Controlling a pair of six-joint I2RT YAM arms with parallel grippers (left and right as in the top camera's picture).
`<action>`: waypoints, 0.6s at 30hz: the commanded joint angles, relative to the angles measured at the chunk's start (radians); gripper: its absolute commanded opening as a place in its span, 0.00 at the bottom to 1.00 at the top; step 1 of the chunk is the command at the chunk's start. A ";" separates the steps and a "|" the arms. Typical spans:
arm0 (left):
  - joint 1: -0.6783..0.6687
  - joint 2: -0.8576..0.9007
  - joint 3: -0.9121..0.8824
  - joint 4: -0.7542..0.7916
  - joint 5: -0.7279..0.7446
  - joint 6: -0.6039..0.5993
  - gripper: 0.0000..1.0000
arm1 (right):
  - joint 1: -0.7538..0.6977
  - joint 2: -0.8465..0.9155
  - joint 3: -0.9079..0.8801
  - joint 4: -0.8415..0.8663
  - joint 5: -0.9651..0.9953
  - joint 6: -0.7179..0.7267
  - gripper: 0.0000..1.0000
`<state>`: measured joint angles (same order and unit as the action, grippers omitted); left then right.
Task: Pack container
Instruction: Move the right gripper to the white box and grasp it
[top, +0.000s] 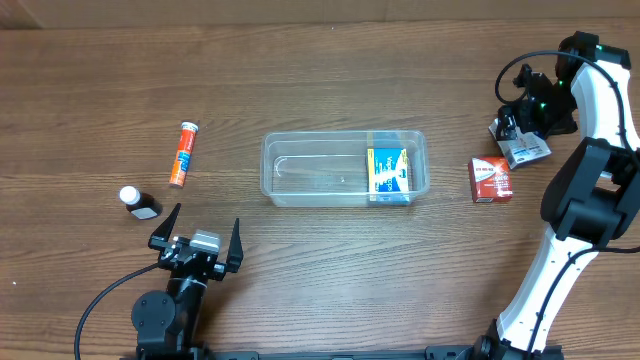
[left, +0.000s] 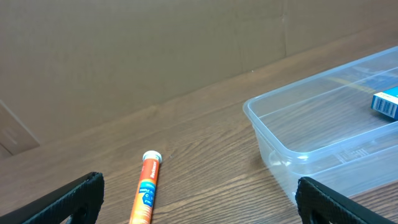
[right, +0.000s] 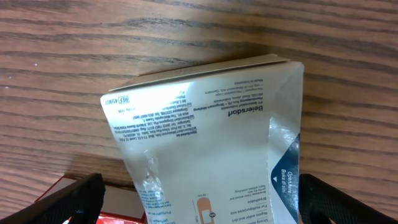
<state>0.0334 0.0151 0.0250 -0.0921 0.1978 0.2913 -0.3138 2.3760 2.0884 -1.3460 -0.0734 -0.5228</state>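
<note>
The clear container (top: 300, 170) stands mid-table with a blue and yellow box (top: 388, 172) at its right end. Its near corner (left: 273, 134) and the blue box (left: 387, 102) show in the left wrist view. My right gripper (top: 520, 125) is open at the far right, its fingers either side of a white plaster box (right: 205, 124), which also shows in the overhead view (top: 527, 152); they do not touch it (right: 208, 202). My left gripper (top: 200, 242) is open and empty near the front left (left: 199, 211).
A red box (top: 490, 180) lies beside the white box, right of the container, and shows at the bottom left of the right wrist view (right: 118, 219). An orange tube (top: 183, 153) (left: 147, 186) and a small dark bottle with a white cap (top: 138, 202) lie left of the container.
</note>
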 joint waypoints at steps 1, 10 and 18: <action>0.006 -0.010 -0.005 0.000 0.005 -0.007 1.00 | -0.002 0.009 0.005 -0.006 -0.018 0.069 1.00; 0.006 -0.010 -0.005 0.000 0.005 -0.007 1.00 | 0.028 0.009 0.005 0.011 0.001 0.229 0.94; 0.006 -0.010 -0.005 0.000 0.005 -0.007 1.00 | 0.038 0.009 0.005 0.002 0.099 0.173 0.94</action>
<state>0.0334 0.0151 0.0250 -0.0921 0.1982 0.2913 -0.2741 2.3760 2.0884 -1.3468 -0.0109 -0.3317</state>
